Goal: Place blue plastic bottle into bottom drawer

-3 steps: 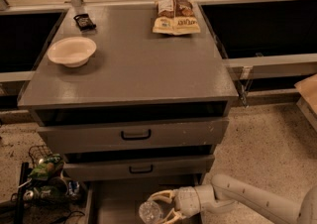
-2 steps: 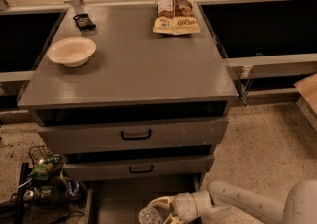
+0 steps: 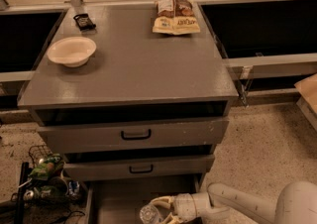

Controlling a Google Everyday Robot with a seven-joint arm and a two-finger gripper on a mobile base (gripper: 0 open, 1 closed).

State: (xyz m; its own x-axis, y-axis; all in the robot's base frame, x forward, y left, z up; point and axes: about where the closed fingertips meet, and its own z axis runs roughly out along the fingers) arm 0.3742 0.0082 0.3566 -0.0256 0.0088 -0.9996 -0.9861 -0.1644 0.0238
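- Pinching the blue plastic bottle between its two pale fingers, the gripper sits low over the pulled-out bottom drawer, right at the lower edge of view. The jaws look closed on the bottle's body, and one end pokes out to the left.
- The bottle lies within the drawer's outline. I cannot tell whether it touches the floor (the view cuts it off).
- I would ease it down until it lies on the flat floor, then spread the jaws gently; a round ribbed bottle will likely roll if dropped.
- The arm reaches in from the right, below the middle drawer, so backing out sideways looks safer than lifting straight up.
- The white bowl and the snack bag on the cabinet top are well clear.
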